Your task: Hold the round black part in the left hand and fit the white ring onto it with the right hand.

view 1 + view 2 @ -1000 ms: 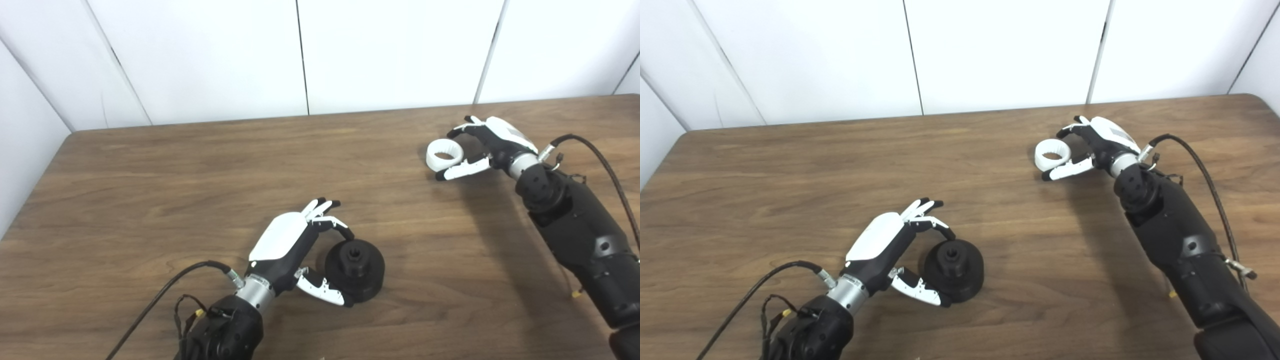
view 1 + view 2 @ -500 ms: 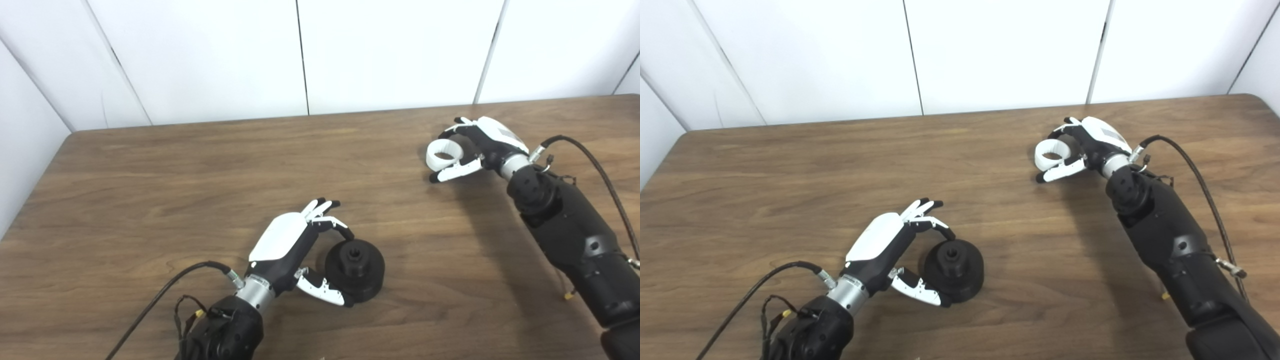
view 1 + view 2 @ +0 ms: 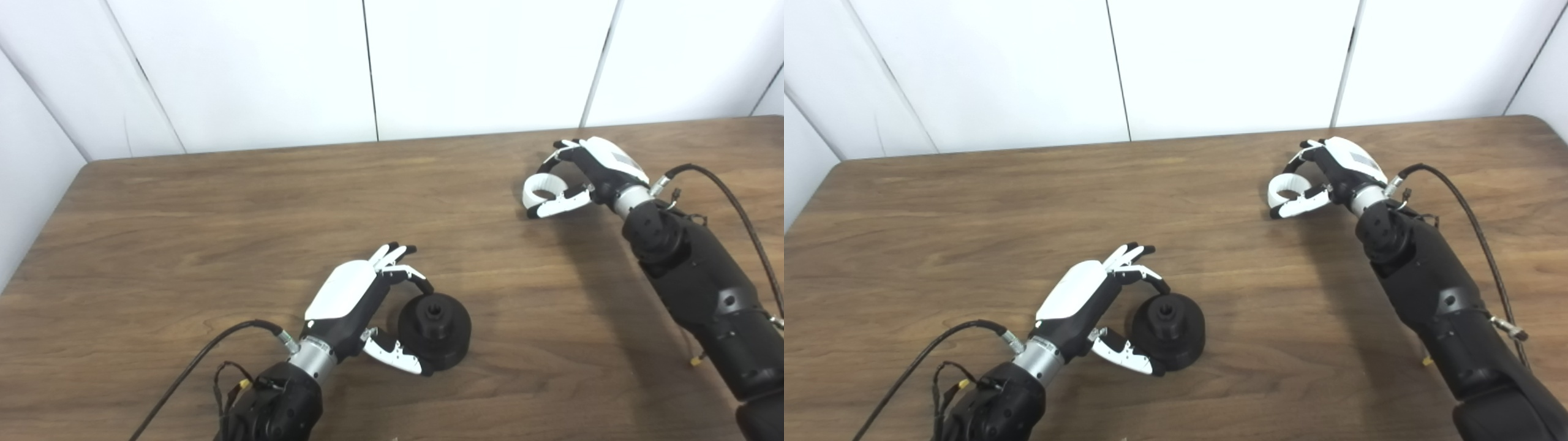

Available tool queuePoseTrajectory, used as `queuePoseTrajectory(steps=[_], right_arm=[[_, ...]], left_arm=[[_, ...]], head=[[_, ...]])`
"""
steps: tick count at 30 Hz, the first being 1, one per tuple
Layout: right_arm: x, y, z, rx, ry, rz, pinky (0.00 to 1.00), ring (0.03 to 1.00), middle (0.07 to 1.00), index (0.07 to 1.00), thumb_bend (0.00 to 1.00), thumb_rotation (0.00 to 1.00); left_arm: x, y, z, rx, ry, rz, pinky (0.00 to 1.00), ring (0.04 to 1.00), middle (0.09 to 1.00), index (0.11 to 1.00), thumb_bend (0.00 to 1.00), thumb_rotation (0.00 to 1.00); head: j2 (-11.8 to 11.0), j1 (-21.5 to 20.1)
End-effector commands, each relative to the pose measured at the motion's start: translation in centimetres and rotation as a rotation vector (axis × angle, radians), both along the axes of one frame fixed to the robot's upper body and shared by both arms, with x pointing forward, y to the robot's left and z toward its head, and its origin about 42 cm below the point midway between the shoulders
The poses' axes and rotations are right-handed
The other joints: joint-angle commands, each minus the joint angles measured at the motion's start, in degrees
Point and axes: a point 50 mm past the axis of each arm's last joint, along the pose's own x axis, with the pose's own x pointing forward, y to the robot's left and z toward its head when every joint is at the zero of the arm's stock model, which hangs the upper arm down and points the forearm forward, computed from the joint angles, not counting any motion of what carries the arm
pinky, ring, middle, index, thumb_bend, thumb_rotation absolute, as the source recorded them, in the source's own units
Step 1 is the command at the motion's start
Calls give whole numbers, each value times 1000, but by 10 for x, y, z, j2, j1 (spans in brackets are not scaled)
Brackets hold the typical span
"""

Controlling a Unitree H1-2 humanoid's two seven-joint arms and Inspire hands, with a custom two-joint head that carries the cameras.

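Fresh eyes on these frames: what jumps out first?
The white ring at the far right of the wooden table, with the right hand closing its fingers and thumb around it. Then the round black part near the front centre, the left hand cupped against its left side, part resting on the table.

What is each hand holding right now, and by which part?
Right hand: white ring, pinched across its rim. Left hand: black part, cupped at its side.
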Motion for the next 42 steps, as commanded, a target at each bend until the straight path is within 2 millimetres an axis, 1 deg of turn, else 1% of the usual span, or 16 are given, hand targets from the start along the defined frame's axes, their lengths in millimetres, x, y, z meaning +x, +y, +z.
queuePoseTrajectory(steps=[1,10,13,19,26,32,33,34,35,36,42], right_arm=[[13,3,36,-5,-120,26,1000,1000,929,618,877,321],[12,2,37,-6,-117,26,1000,1000,918,607,825,263],[12,2,36,-1,-113,25,1000,1000,919,610,831,256],[12,2,34,4,-109,24,996,1000,918,626,861,239],[12,1,32,2,-120,30,955,1000,908,607,831,207],[11,0,32,11,-127,33,962,1000,903,595,814,201],[11,0,32,12,-127,32,967,1000,904,535,643,170],[11,0,32,13,-128,31,969,1000,904,514,585,160],[11,0,32,16,-130,31,970,1000,904,504,556,154],[11,0,31,19,-130,31,972,1000,901,496,533,149],[10,-1,30,23,-133,33,973,1000,893,492,525,148]], left_arm=[[-4,7,-16,76,73,8,867,1000,962,601,955,181],[-4,7,-15,70,74,9,867,1000,960,601,956,176],[-4,6,-15,69,67,22,862,1000,951,593,971,178],[-4,8,-13,76,63,10,853,1000,958,601,958,205],[-3,8,-12,84,57,12,837,1000,960,600,962,207],[-3,9,-12,87,53,13,828,1000,958,598,963,216],[-3,9,-13,87,49,14,830,1000,954,595,969,215],[-3,9,-13,86,45,14,831,1000,953,594,971,214],[-2,9,-13,85,45,14,830,1000,951,593,974,213],[-2,9,-13,85,47,14,832,1000,953,594,972,213],[-2,9,-13,88,41,14,827,1000,950,591,977,217]], head=[[1,0],[1,0],[1,-1],[3,-1],[2,-1],[3,-1],[3,-1],[3,-1],[2,0],[2,0],[2,0]])
